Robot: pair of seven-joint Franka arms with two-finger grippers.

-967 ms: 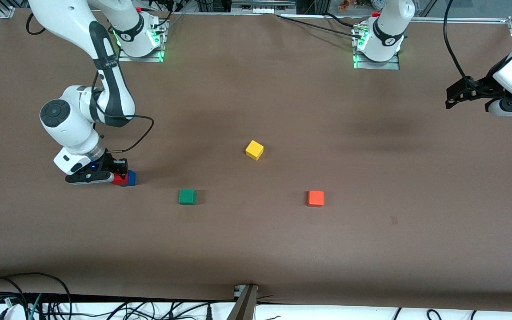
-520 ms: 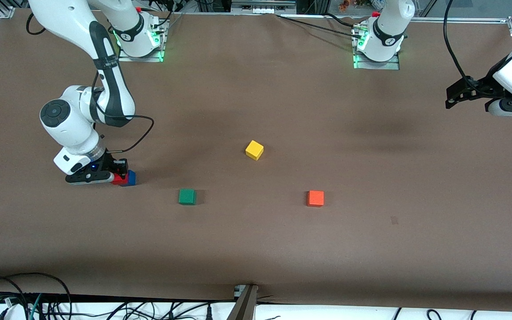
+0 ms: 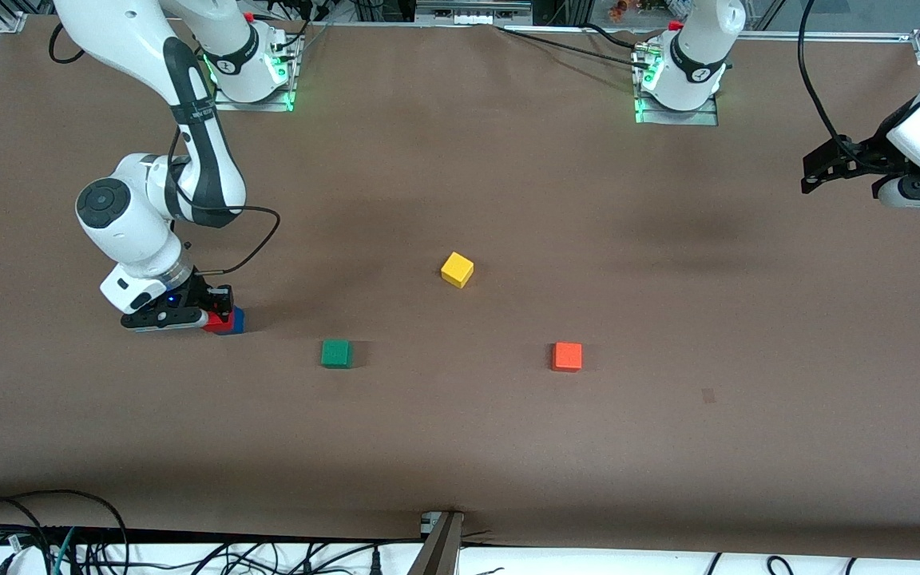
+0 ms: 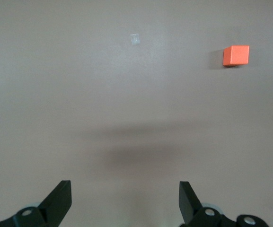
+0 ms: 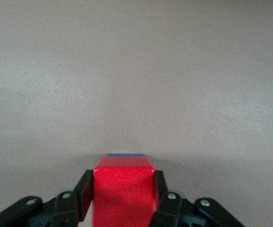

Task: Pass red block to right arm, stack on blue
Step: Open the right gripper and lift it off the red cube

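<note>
My right gripper (image 3: 217,313) is low over the table at the right arm's end, shut on the red block (image 3: 215,323). In the right wrist view the red block (image 5: 123,194) sits between both fingers (image 5: 83,201). The blue cube (image 3: 237,321) shows right beside and under the red block. Only a thin blue edge (image 5: 126,155) shows past it in the wrist view. I cannot tell whether the red block rests fully on the blue cube. My left gripper (image 3: 813,170) is open and empty, held high at the left arm's end, and that arm waits (image 4: 126,198).
A green cube (image 3: 336,353), a yellow cube (image 3: 457,269) and an orange cube (image 3: 567,356) lie apart on the brown table (image 3: 460,447). The orange cube also shows in the left wrist view (image 4: 235,55). Cables run along the table's front edge.
My right arm's wrist has shifted very slightly toward the table's middle. The red block stays between the fingers by the blue cube. The left arm has not moved.
</note>
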